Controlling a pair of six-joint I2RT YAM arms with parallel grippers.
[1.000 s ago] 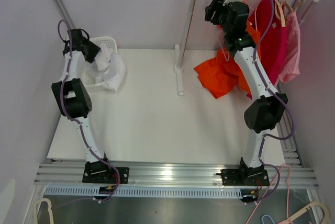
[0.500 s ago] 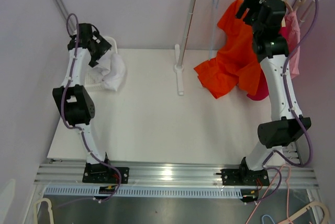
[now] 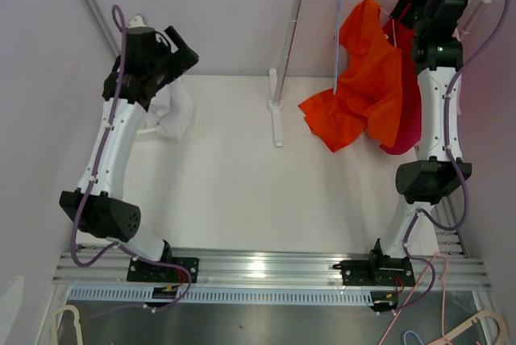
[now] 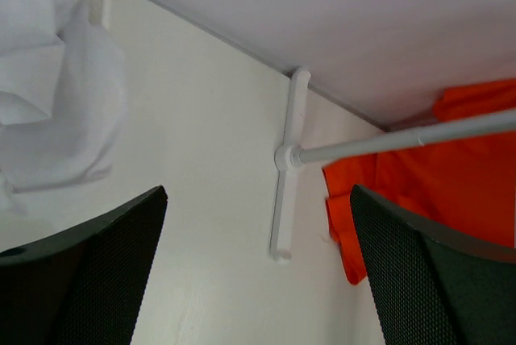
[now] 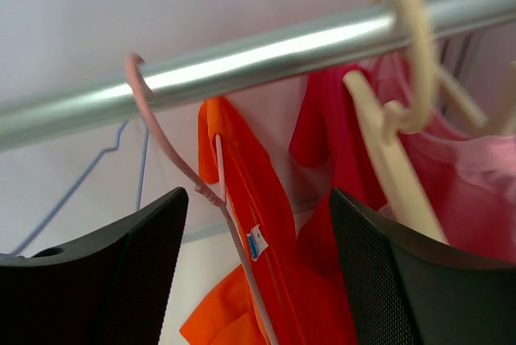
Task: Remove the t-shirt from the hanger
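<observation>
Only the right wrist view shows the label point(image 5: 256, 242) inside the orange t-shirt point(image 5: 246, 176); left fingers point(image 4: 89, 272) and right fingers point(image 5: 105, 272) gape empty.

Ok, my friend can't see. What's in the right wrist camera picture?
An orange t-shirt hangs on a thin pink hanger hooked over a silver rail. The right gripper, open and empty, faces it. To the right are a cream hanger, a red garment and a pink garment.

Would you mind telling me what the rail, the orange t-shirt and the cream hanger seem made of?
Rail: likely metal, polished; it shows a bright streak. Orange t-shirt: soft matte cloth, folding and draping. Cream hanger: probably smooth plastic or painted wood; blur leaves it open.
</observation>
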